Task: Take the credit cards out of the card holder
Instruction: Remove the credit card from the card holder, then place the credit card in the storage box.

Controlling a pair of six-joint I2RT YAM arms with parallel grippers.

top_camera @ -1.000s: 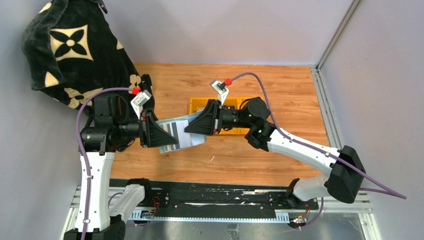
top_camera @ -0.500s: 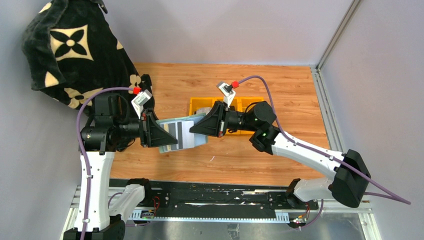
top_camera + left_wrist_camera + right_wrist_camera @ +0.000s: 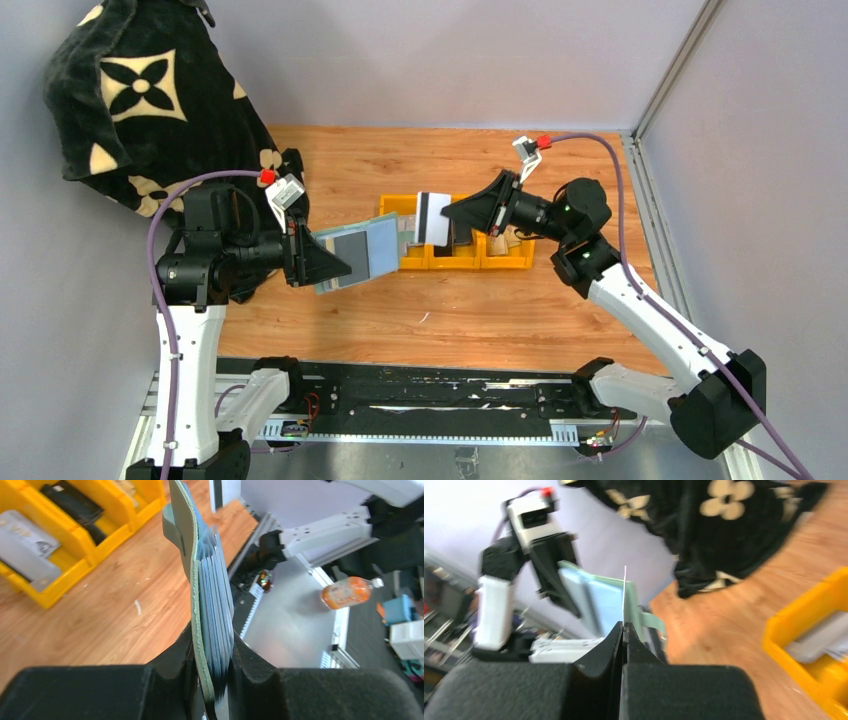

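Observation:
My left gripper [image 3: 322, 262] is shut on the sage green card holder [image 3: 362, 254] and holds it open above the table, its clear sleeves fanned out in the left wrist view [image 3: 212, 585]. My right gripper [image 3: 462, 213] is shut on a whitish credit card [image 3: 433, 218] with a dark stripe, held clear of the holder, over the yellow tray [image 3: 420, 262]. In the right wrist view the card shows edge-on as a thin line [image 3: 625, 592] rising from the closed jaws, with the holder [image 3: 610, 602] behind it.
The yellow tray has several compartments; a grey card [image 3: 27, 550] and a black wallet [image 3: 72, 505] lie in them. A black cloth with cream flowers [image 3: 150, 100] is piled at the back left. A metal rail [image 3: 420, 400] runs along the near edge.
My right gripper has pulled the card out of the holder and moved right and back, over the yellow tray. The left gripper still holds the holder, which has tilted slightly.

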